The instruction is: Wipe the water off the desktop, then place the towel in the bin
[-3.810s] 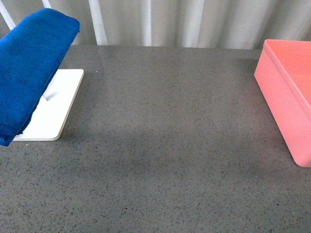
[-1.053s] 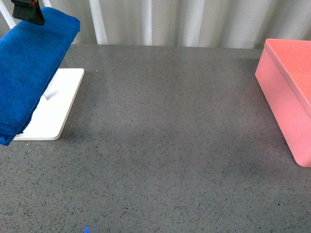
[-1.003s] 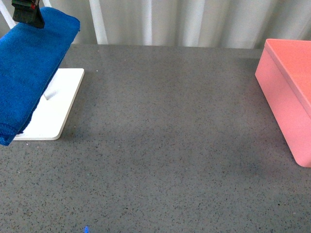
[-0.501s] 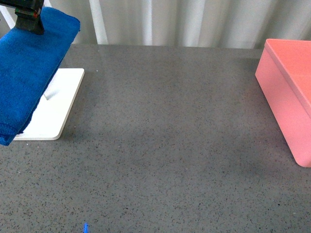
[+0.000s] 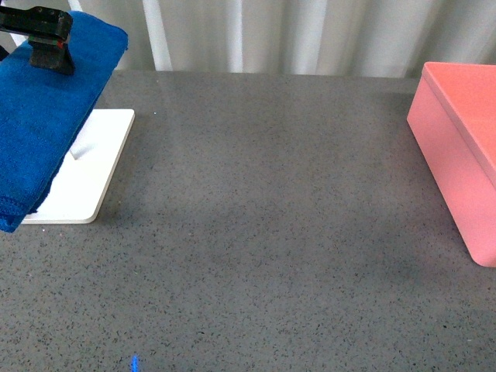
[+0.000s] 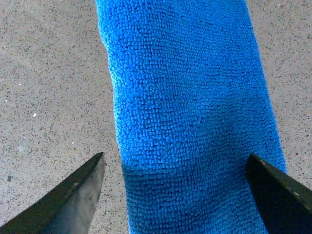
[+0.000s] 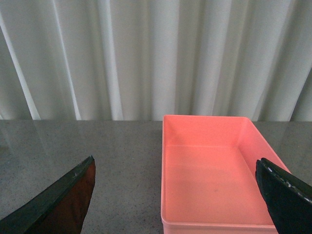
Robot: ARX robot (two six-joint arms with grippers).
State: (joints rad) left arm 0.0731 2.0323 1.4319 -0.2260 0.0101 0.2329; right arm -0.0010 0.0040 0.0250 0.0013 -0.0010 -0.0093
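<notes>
My left gripper (image 6: 174, 157) stood spread wide, its two dark fingers (image 6: 73, 195) set either side of the towel (image 6: 185, 97) and closed on nothing. One finger sat clear of the cloth's edge; the other lay right at the opposite edge, and I could not tell whether it touched. In the front view that gripper hung at the towel's far, high end. The blue cloth sloped down from there towards me, over the left side of the white tray (image 5: 85, 178), its near end reaching past the tray's near edge.

My right gripper (image 7: 174, 163) was likewise spread wide, holding nothing, and pointed at the bin (image 7: 209, 170) from the near side. It did not show in the front view.

Between tray and bin the desktop (image 5: 271, 232) ran as one broad grey speckled stretch, from the near edge back to the pale curtain (image 5: 310, 35). The bin stood at the far right, cut off by the frame's edge, well apart from the towel. Its smooth pink floor and walls showed all the way down.
</notes>
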